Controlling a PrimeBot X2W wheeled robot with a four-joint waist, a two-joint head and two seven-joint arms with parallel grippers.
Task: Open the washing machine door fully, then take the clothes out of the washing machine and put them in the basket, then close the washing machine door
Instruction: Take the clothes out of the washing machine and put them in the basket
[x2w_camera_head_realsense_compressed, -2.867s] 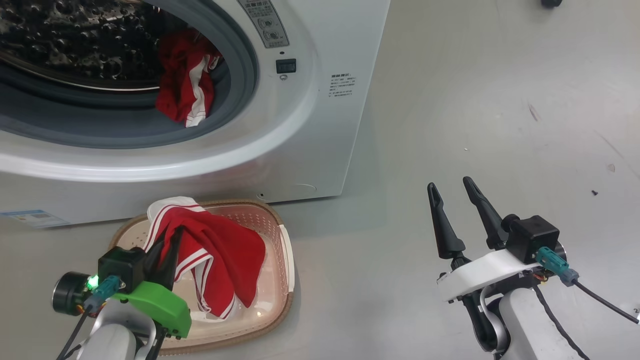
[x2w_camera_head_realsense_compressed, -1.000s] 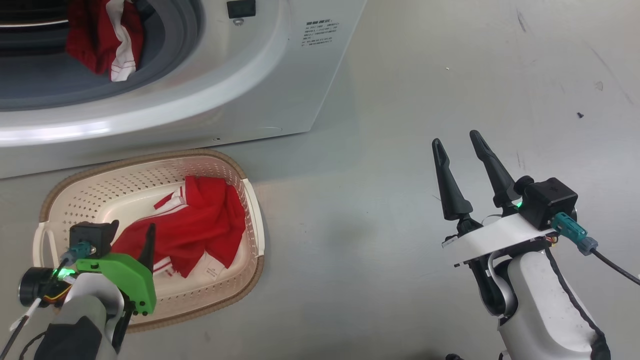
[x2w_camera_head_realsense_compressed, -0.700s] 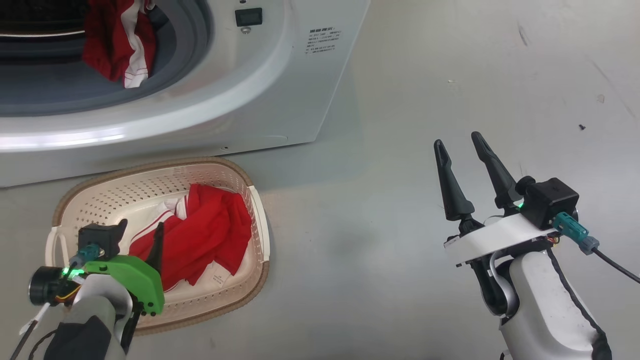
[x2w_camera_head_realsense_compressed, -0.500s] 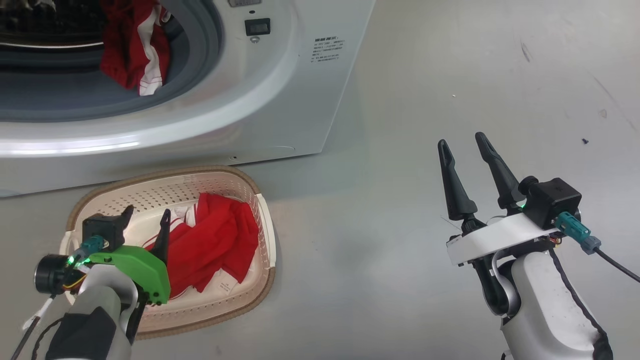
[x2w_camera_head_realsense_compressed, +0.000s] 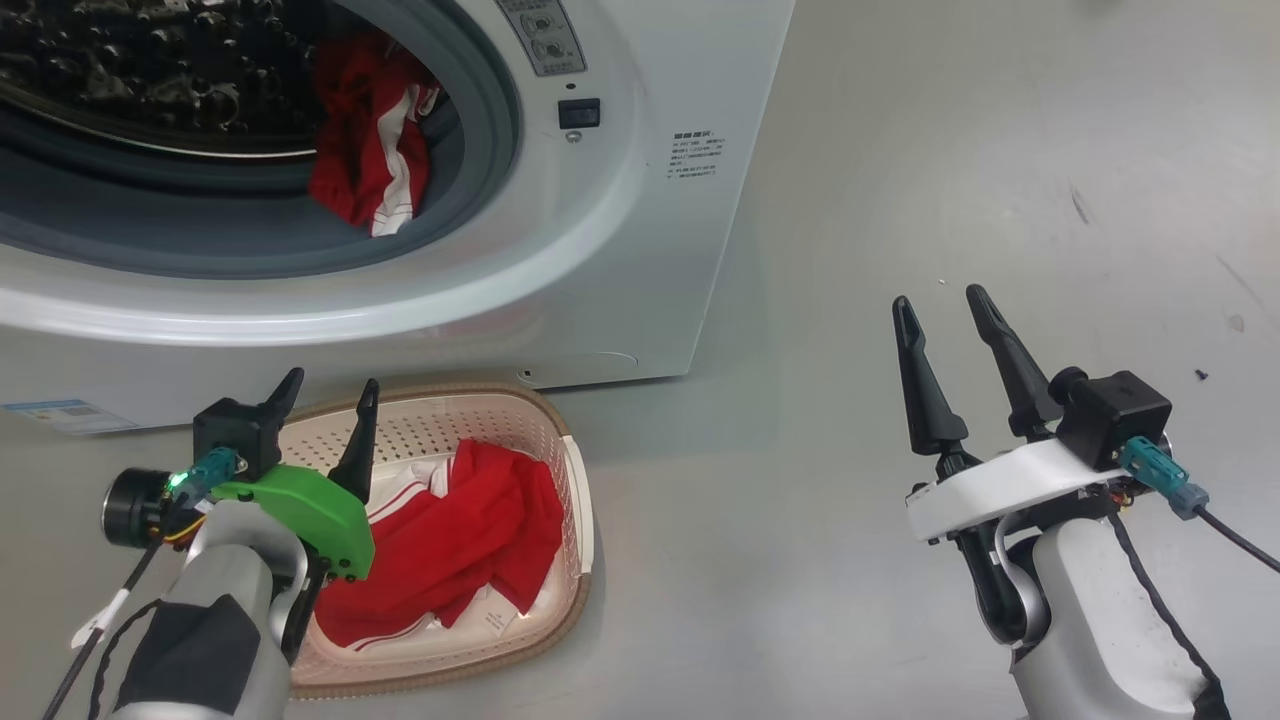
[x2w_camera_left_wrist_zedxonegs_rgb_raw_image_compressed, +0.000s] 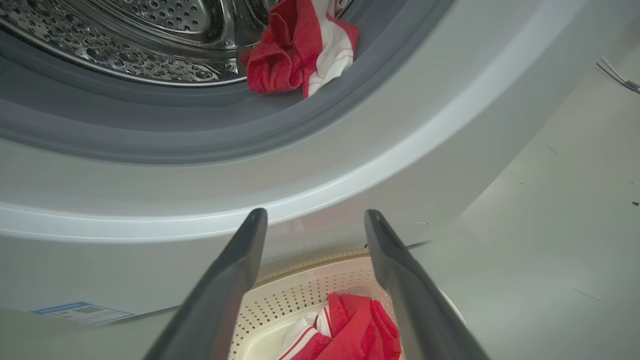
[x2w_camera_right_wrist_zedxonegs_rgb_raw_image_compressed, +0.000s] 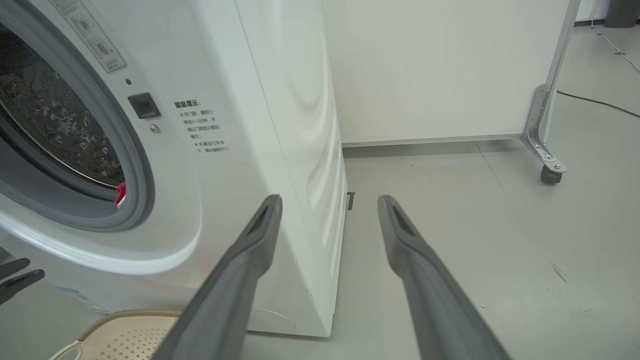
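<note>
The left gripper (x2w_camera_head_realsense_compressed: 332, 385), which moments ago clutched a red garment (x2w_camera_head_realsense_compressed: 470, 540) above the basket (x2w_camera_head_realsense_compressed: 578, 500), now stands spread and empty over the basket's left edge, with its fingers aimed at the washing machine (x2w_camera_head_realsense_compressed: 640, 230). That garment lies crumpled inside the basket. A second red garment (x2w_camera_head_realsense_compressed: 365, 165) still hangs on the grey gasket (x2w_camera_head_realsense_compressed: 200, 240) at the drum mouth. The right gripper (x2w_camera_head_realsense_compressed: 938, 300) remains spread and empty above the floor (x2w_camera_head_realsense_compressed: 800, 450).

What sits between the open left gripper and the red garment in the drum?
In the left wrist view, only the washing machine's white front ring and grey gasket lie between the left gripper and that garment.
</note>
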